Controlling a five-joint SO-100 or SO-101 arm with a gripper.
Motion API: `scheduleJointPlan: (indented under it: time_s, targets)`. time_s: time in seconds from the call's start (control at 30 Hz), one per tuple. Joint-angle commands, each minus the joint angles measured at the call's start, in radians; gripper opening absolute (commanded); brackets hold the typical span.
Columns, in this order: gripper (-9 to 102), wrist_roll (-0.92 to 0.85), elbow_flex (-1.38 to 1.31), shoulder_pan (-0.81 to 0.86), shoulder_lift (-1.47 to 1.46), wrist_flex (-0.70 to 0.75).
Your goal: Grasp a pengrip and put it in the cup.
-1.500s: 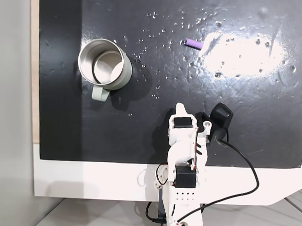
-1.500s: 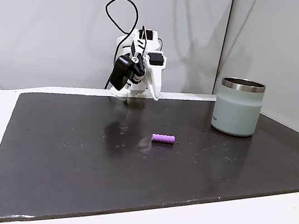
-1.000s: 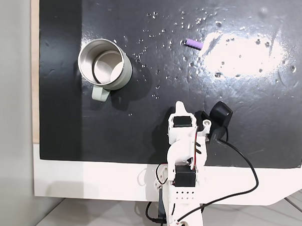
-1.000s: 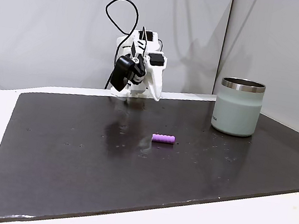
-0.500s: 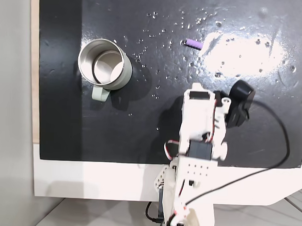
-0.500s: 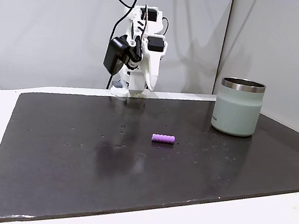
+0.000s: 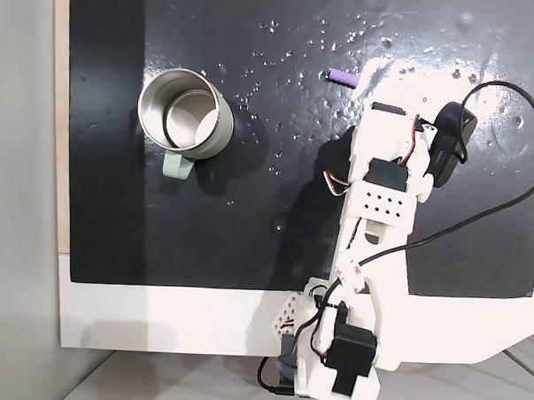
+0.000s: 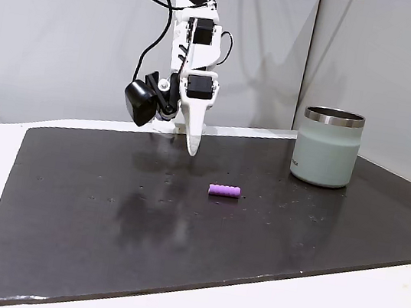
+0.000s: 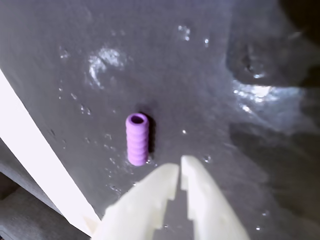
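Observation:
The tiny purple pengrip (image 7: 343, 77) lies on its side on the black mat, also seen at pengrip (image 8: 224, 190) and pengrip (image 9: 137, 139). My gripper (image 8: 190, 150) points straight down and hangs above the mat, a short way behind the pengrip. In the wrist view the gripper (image 9: 179, 167) is shut with nothing between its pale fingers (image 9: 205, 200), and its tips sit just right of the pengrip's lower end. The silvery cup (image 7: 184, 115) with its pale handle (image 7: 177, 167) stands upright well to the left; in a fixed view the cup (image 8: 327, 147) is at the right.
A black mat (image 7: 203, 233) covers most of the white table (image 7: 155, 319), with small white specks scattered around the pengrip. My arm (image 7: 383, 183) stretches over the mat's right half, with a black camera (image 7: 447, 141) and its cable beside the wrist.
The arm has unfolded from the table's near edge and reached out over the mat toward the pengrip, the gripper now pointing down. Pengrip and cup have not moved.

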Motion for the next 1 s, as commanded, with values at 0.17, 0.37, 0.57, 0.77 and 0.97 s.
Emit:
scheduleJointPlan:
  time_s: [0.17,0.37,0.57,0.77,0.97]
  targets:
    - [13,0.129,-0.299,-0.026,-0.181,0.129]
    - [19,0.213,-0.549,-0.061,-0.35,0.334]
    - [22,0.259,-0.736,-0.094,-0.445,0.48]
    - [24,0.261,-0.907,-0.104,-0.568,0.581]
    - [26,0.233,-1.058,-0.101,-0.686,0.663]
